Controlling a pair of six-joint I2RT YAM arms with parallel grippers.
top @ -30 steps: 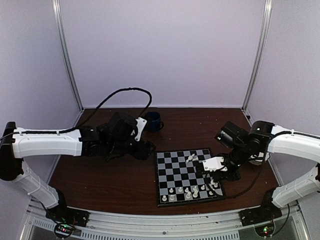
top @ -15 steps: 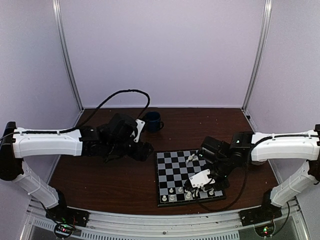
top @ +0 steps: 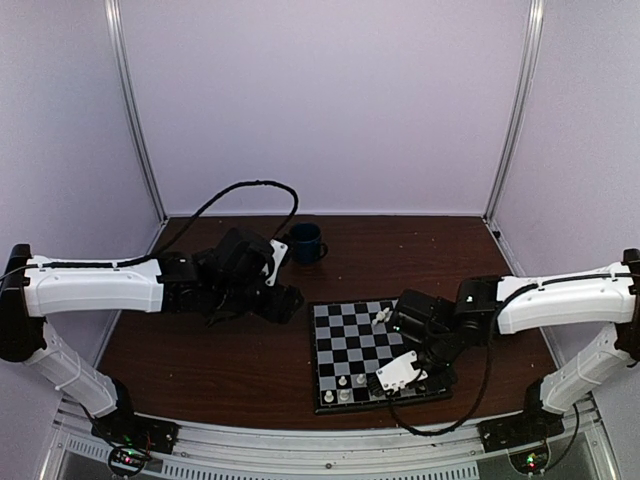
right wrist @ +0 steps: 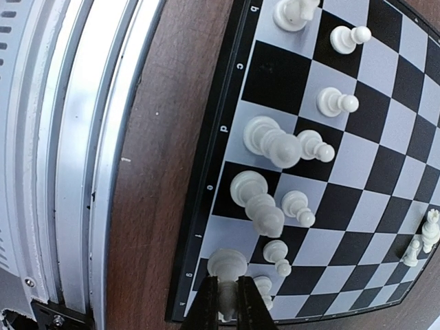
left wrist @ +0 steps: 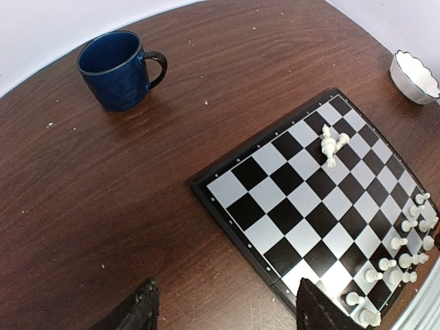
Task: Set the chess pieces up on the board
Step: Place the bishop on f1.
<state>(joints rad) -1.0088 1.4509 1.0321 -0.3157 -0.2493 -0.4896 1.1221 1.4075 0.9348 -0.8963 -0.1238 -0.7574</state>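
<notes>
The board [top: 340, 335] lies right of centre on the brown table. Several white chess pieces [right wrist: 271, 141] stand in two rows along its near edge. Two more lie toppled [left wrist: 332, 144] near its far right corner. My right gripper [right wrist: 228, 302] is shut on the stem of a white piece [right wrist: 227, 263], over a back-row square near the board's near right corner [top: 385, 385]. Whether its base touches the square I cannot tell. My left gripper [left wrist: 227, 306] is open and holds nothing, hovering above bare table just off the board's left edge [top: 290, 302].
A dark blue mug [left wrist: 117, 69] stands at the back, left of the board. A white scalloped bowl [left wrist: 414, 74] sits beyond the board's right side. A metal rail [right wrist: 69, 165] runs along the table's near edge, close to the board.
My right arm has swung left and down along the board's near edge, carrying the white piece with it. The left arm has hardly moved.
</notes>
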